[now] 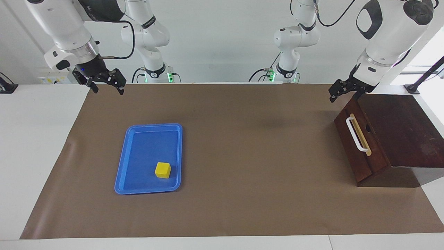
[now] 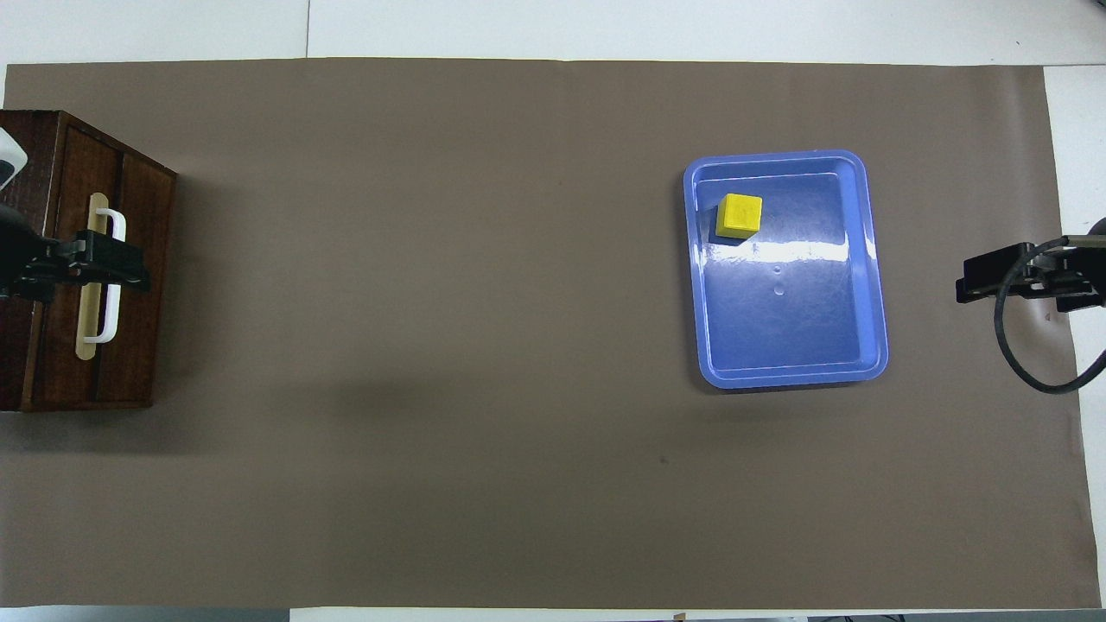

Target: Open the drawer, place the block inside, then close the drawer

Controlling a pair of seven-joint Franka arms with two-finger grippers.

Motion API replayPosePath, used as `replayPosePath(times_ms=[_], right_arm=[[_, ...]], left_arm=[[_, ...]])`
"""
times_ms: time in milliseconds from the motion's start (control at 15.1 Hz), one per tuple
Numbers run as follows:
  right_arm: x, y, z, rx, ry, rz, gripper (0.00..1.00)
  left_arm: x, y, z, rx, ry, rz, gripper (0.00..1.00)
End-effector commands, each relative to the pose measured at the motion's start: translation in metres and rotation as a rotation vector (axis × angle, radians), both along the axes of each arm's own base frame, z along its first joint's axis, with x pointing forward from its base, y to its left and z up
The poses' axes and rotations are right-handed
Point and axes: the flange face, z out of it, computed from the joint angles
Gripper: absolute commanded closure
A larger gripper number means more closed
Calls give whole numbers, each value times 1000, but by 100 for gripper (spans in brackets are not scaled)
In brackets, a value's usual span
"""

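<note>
Drawer (image 1: 357,144) sits shut in a dark wooden box (image 1: 399,132) at the left arm's end of the table, its dark brown front flush with the box. A white bar handle (image 1: 356,134) runs along a pale tan strip on that front, which faces the middle of the table. Nothing of the drawer's inside shows.

A flat blue tray (image 1: 128,166) lies on the brown table cover (image 1: 242,156) toward the right arm's end, well apart from the box. One small yellow block (image 1: 162,170) rests in the tray, in the corner farther from the robots and toward the box. It is the only thing in the tray.

The left gripper (image 1: 338,92) hangs in the air near the middle of the box's front, just above the drawer front. From overhead it lies across the handle; the facing view shows it raised and touching nothing. Its fingers are apart.

The right gripper (image 1: 105,85) waits in the air over the table cover's edge at the right arm's end, well apart from the tray and the block. Its fingers are spread apart with nothing between them.
</note>
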Motion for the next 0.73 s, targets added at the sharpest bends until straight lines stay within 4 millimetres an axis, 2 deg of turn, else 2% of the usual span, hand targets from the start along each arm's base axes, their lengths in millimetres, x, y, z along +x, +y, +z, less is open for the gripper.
replayPosePath(times_ms=[0, 332, 465, 664], right_arm=[[0, -3, -1, 5, -10, -10, 0], [0, -2, -1, 5, -10, -8, 0], [0, -2, -1, 5, -10, -8, 0], [0, -2, -1, 7, -10, -9, 0]], left_arm=[[-1, 4, 4, -11, -12, -6, 0], [5, 4, 1, -7, -64, -5, 0], [8, 6, -8, 34, -125, -16, 0], [15, 7, -39, 125, -170, -59, 0]])
